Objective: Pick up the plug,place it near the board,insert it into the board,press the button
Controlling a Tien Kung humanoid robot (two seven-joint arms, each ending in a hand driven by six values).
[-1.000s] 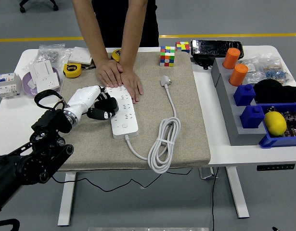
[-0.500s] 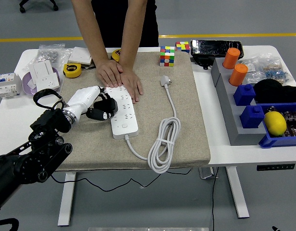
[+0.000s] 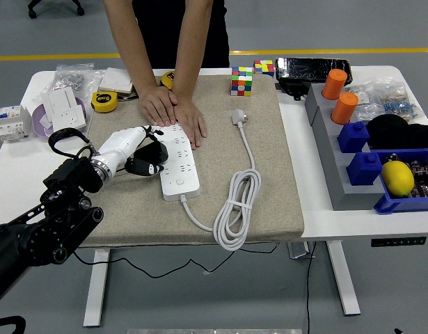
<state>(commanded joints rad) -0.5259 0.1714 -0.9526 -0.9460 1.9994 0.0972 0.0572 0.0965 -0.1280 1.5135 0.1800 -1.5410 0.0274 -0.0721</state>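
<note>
The left hand [image 3: 133, 149] had crept a little down and toward the board since a second before, and the black plug [image 3: 149, 161] went with it. Nothing else had moved.

From the head view, the hand's fingers were curled around the plug, holding it right at the left edge of the white board [image 3: 177, 161]. The board lay on a tan mat [image 3: 269, 174]. A person at the far side pressed both hands [image 3: 173, 111] flat on the board's top end. The board's white cord [image 3: 236, 207] sat in a loose coil on the mat, and its own white plug [image 3: 239, 117] lay apart near a colored cube [image 3: 241, 81].

On the right stood a gray rack [image 3: 332, 167] with two orange cups [image 3: 339, 95] and blue bins. The nearest blue bin [image 3: 401, 202] held a yellow lemon [image 3: 398, 177]. Another bin held something black [image 3: 398, 132]; I could not tell what.

The right hand was out of view.
</note>
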